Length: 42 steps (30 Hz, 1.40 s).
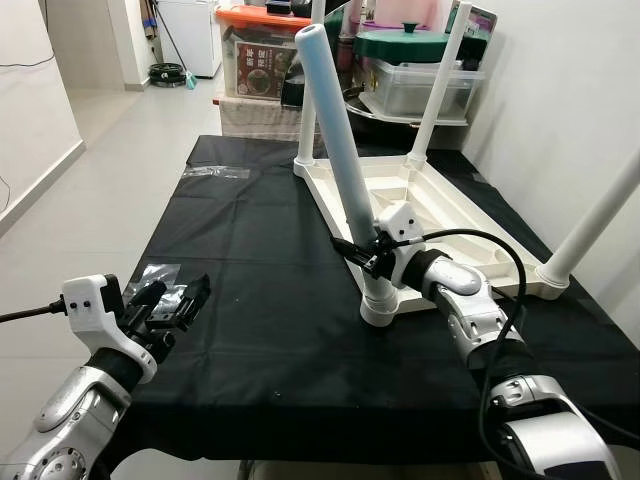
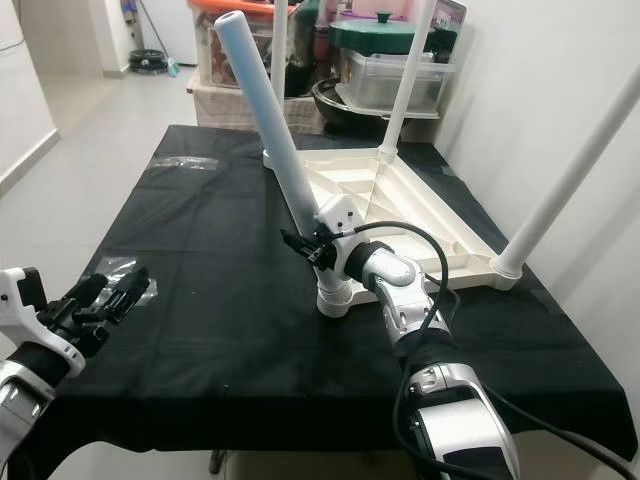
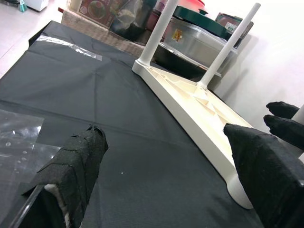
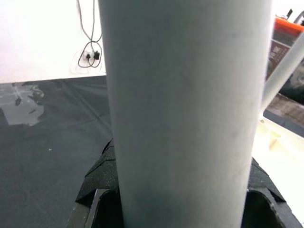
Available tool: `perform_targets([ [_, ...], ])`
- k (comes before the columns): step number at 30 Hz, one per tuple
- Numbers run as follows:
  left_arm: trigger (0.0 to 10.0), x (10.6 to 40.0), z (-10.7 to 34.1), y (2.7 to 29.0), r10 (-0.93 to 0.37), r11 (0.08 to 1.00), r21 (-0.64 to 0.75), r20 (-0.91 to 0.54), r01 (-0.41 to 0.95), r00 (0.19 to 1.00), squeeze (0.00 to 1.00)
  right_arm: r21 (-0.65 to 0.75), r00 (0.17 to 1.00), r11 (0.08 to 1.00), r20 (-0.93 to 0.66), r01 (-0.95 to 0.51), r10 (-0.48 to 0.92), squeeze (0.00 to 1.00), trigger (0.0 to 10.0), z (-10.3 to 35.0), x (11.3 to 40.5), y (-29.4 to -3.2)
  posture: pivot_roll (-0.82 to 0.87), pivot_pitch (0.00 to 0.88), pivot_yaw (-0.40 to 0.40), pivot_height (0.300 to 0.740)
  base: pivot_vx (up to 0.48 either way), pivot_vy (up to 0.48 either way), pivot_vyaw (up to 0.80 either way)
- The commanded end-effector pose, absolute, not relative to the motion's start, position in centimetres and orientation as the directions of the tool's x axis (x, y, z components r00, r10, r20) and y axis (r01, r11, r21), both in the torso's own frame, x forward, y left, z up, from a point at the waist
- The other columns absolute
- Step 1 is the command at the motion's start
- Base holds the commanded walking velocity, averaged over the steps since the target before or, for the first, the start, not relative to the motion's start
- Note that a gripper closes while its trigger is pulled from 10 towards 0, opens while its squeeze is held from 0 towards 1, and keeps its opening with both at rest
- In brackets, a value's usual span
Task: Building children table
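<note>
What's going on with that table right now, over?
Right gripper shut on the tilted pale blue leg, low near its corner socket. Left gripper open, idle over the black cloth. Upturned tabletop has three legs in. Nothing blocking.

The upturned children's table lies on the counter, right of centre. A plastic bag lies near the left edge. Storage boxes stand behind.

Parted black fingers over black tablecloth

Both eye views look down the table (shared scene); the wrist views sit close.
</note>
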<state>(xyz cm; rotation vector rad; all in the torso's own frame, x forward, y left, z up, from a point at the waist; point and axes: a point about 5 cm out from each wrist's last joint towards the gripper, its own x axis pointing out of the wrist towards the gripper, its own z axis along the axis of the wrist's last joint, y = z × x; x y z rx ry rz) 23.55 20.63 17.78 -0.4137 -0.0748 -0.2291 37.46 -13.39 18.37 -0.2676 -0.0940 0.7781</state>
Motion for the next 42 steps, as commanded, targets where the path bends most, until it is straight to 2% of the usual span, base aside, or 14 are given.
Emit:
perform_targets([
  [1,10.0,23.5,17.5,20.7,-0.192,0.893,-0.394,0.107,0.219,0.976,0.0,-0.171,0.695,0.676,-0.092,-0.716,0.713,0.0,10.0,15.8,37.0,-13.0,0.09,0.0,-0.102,0.74,0.0,0.0,0.0],
  [3,10.0,23.5,17.4,21.0,-0.174,0.888,-0.413,0.102,0.2,0.98,0.0,-0.055,0.738,0.736,-0.071,-0.675,0.672,0.0,10.0,15.1,37.1,-13.1,0.09,0.0,-0.107,0.74,0.0,0.0,0.0],
  [6,10.0,23.4,17.2,21.2,-0.157,0.885,-0.428,0.096,0.183,0.983,0.0,0.03,0.771,0.773,-0.055,-0.634,0.634,0.0,10.0,14.4,37.0,-13.2,0.09,0.0,-0.108,0.74,0.0,0.0,0.0],
  [13,10.0,23.5,17.0,21.4,-0.141,0.881,-0.442,0.09,0.166,0.986,0.0,0.076,0.783,0.783,-0.031,-0.618,0.621,0.0,10.0,12.9,35.9,-12.8,0.08,0.0,-0.1,0.74,0.0,0.0,0.0],
  [20,10.0,23.7,17.0,21.3,-0.14,0.881,-0.443,0.089,0.165,0.986,0.0,0.048,0.769,0.769,-0.013,-0.638,0.639,0.0,10.0,12.4,35.1,-12.3,0.08,0.0,-0.095,0.74,0.0,0.0,0.0],
  [25,10.0,23.9,16.9,21.5,-0.138,0.879,-0.448,0.087,0.162,0.987,0.0,-0.023,0.677,0.677,-0.008,-0.735,0.735,0.0,10.0,12.5,34.1,-11.3,0.07,0.0,-0.09,0.74,0.0,0.0,0.0],
  [27,10.0,24.1,17.0,21.6,-0.136,0.878,-0.451,0.088,0.161,0.987,0.0,-0.08,0.545,0.542,-0.023,-0.837,0.838,0.0,10.0,13.4,33.9,-10.8,0.07,0.0,-0.093,0.74,0.0,0.0,0.0],
  [30,10.0,24.1,17.0,21.7,-0.136,0.877,-0.452,0.088,0.161,0.987,0.0,-0.09,0.518,0.514,-0.027,-0.853,0.855,0.0,10.0,13.6,33.9,-10.7,0.07,0.0,-0.093,0.74,0.0,0.0,0.0],
  [31,10.0,24.1,17.0,21.7,-0.131,0.877,-0.454,0.091,0.158,0.987,0.0,-0.099,0.464,0.459,-0.037,-0.883,0.885,0.0,10.0,14.0,34.0,-10.6,0.09,0.0,-0.115,0.74,0.0,0.0,0.0],
  [32,10.0,24.1,17.0,21.7,-0.131,0.877,-0.454,0.091,0.158,0.987,0.0,-0.099,0.464,0.459,-0.037,-0.883,0.885,0.0,10.0,14.0,34.0,-10.6,0.09,0.0,-0.115,0.74,0.0,0.0,0.0],
  [33,10.0,24.0,17.0,21.8,-0.126,0.876,-0.456,0.092,0.154,0.988,0.0,-0.102,0.426,0.42,-0.046,-0.902,0.903,0.0,10.0,14.3,34.1,-10.4,0.09,0.0,-0.115,0.74,0.0,0.0,0.0],
  [36,10.0,24.0,17.0,21.8,-0.122,0.876,-0.458,0.093,0.151,0.988,0.0,-0.104,0.4,0.394,-0.053,-0.913,0.915,0.0,10.0,14.4,34.1,-10.3,0.1,0.0,-0.121,0.74,0.0,0.0,0.0],
  [37,10.0,23.7,16.9,21.8,-0.114,0.875,-0.462,0.09,0.143,0.989,0.0,-0.083,0.358,0.352,-0.068,-0.932,0.931,0.0,10.0,14.5,34.3,-10.0,0.12,0.0,-0.146,0.74,0.0,0.0,0.0],
  [42,10.0,23.1,16.7,22.1,-0.092,0.873,-0.472,0.084,0.121,0.992,0.0,-0.044,0.304,0.301,-0.088,-0.953,0.949,0.0,10.0,14.5,34.6,-9.2,0.14,0.0,-0.16,0.74,0.0,0.0,0.0],
])
